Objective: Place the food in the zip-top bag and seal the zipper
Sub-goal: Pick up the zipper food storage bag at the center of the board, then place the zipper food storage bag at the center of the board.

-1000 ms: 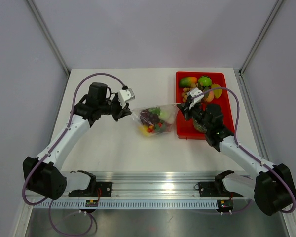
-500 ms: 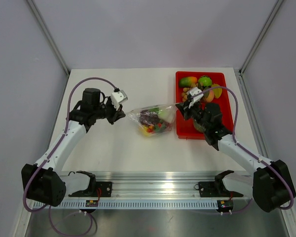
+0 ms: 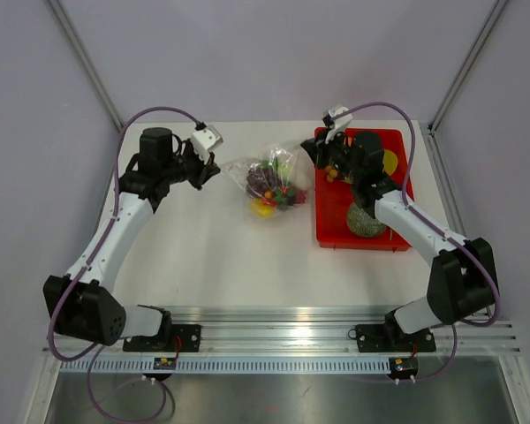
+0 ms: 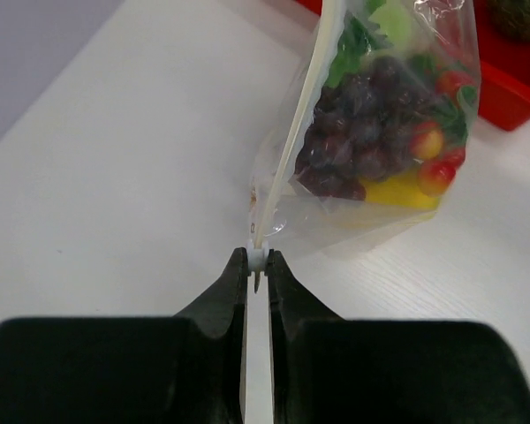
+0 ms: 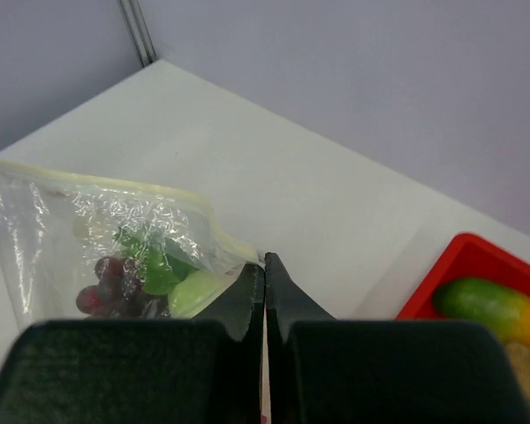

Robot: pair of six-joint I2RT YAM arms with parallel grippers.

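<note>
Clear crinkly plastic is stretching between the two arms: the zip-top bag (image 3: 267, 177) is hanging over the middle of the tabletop (image 3: 212, 256), just left of the red tray (image 3: 336, 225), with the food (image 4: 371, 132) (purple grapes, a yellow piece, red and green bits) bunching in its belly. Whether its underside is touching the tabletop is hard to tell.

The left end effector (image 4: 258, 261) is pinching together on the left end of the zipper (image 4: 289, 150), its fingers clamping the white strip with almost no gap. The right end effector (image 5: 263, 269) is closing fully on the opposite top corner of the zip-top bag, where the strip is ending.

So the zipper's long axis is running left to right, straight from one end effector to the other, and the pouch is sagging below that line toward the near side. Neither arm is nearer; each is sitting at its own end. Sealing is probably turning on one pinch sliding along this taut line while the other is anchoring it. Whether the strip is already pressed shut along its length is not showing.
</note>
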